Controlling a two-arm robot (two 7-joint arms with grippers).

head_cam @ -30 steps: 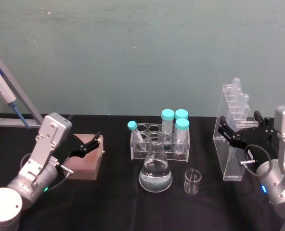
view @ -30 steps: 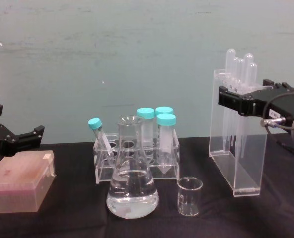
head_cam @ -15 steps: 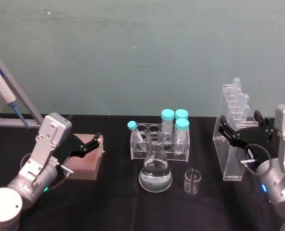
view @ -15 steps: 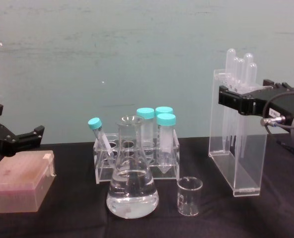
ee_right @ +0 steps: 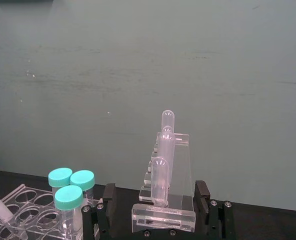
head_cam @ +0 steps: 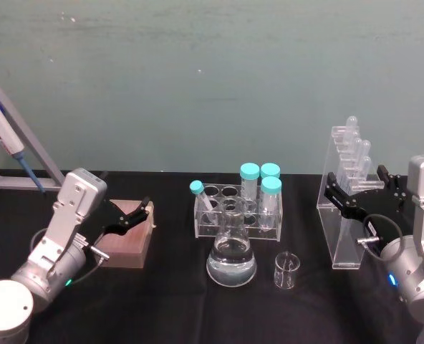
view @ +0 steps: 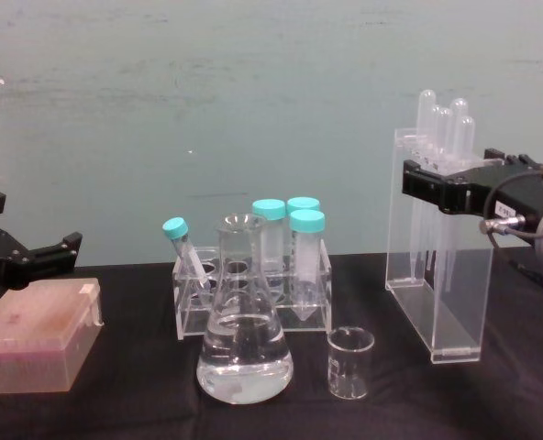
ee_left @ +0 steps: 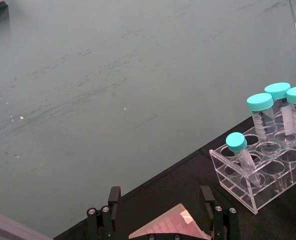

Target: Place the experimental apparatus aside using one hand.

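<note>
R gripper (ee_right: 154, 192) sits wide around top of tall tube rack (view: 435, 302), w/ a gap each side btwn it and the acrylic, so not clamped yet. Rack stands flat nr right edge of table (view: 492, 403). Flask (view: 244, 353) and beaker (view: 350, 364) are mid-table twd front edge, well apart from it. To do this well, I'd say: close evenly and squarely on both side walls w/o pinching the tubes (ee_right: 167, 130). Rack is tall, so move slow and keep it upright or it tips. L gripper (ee_left: 159, 205) idle, open over pink box (view: 35, 344) nr left edge.
</note>
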